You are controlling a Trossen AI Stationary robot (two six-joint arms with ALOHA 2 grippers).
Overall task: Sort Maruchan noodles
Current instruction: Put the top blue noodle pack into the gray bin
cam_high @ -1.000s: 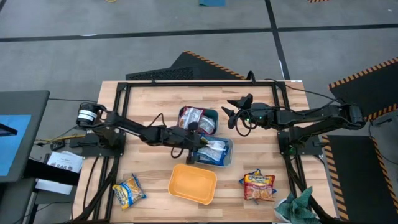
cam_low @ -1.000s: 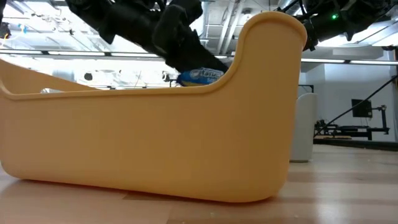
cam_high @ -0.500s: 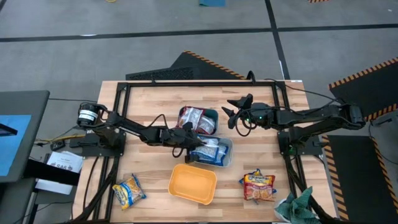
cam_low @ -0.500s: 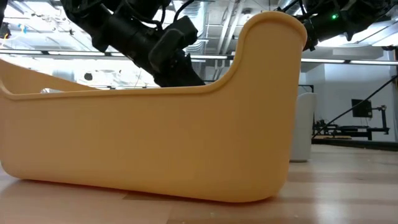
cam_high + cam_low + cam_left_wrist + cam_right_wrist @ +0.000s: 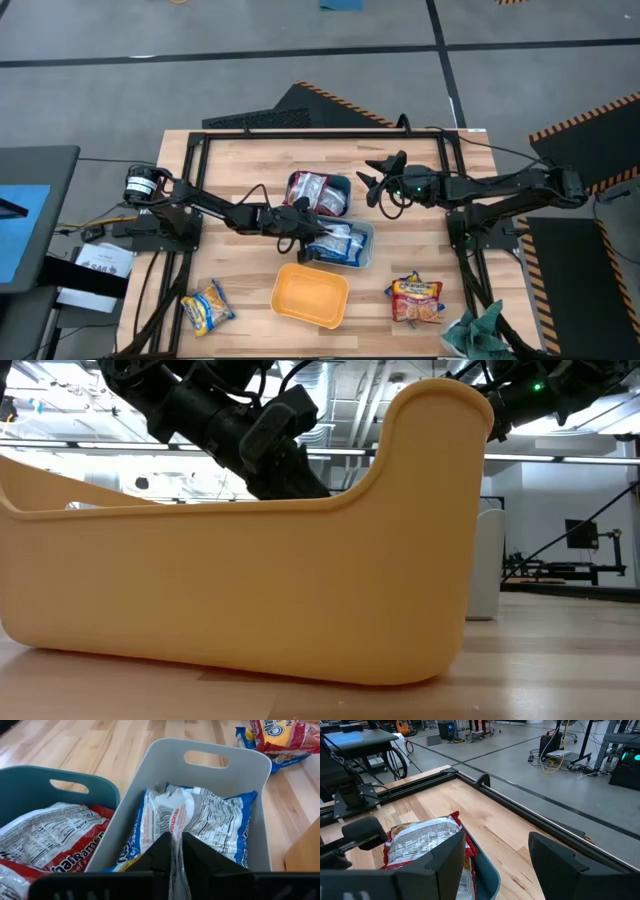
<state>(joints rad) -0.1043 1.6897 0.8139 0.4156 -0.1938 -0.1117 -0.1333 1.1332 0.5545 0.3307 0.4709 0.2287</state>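
Two tubs hold packets now, and the left tool [image 5: 312,232] sits low over the pale-blue tub [image 5: 366,250] at frame centre in the high view. Its wrist view shows the two dark fingers nearly pressed together, a thin clear edge of wrapper caught between them; that edge belongs to the blue-white Maruchan packet [image 5: 200,820] lying flat inside the tub. The teal tub [image 5: 55,785] just beside it carries red-silver packets [image 5: 45,835].

My read: this is the drop-off. To do it well, the fingers should spread fully before the arm lifts, or the pinched film could drag the packet back out. A straight rise clears the tub wall.

The right tool [image 5: 492,855] waits with fingers wide apart, hovering upper right of the teal tub. The orange tub [image 5: 310,294] stands bare at lower centre. A yellow-orange packet [image 5: 207,306] lies at lower left of the counter [image 5: 230,170], and more packets [image 5: 415,297] at lower right wait for sorting.
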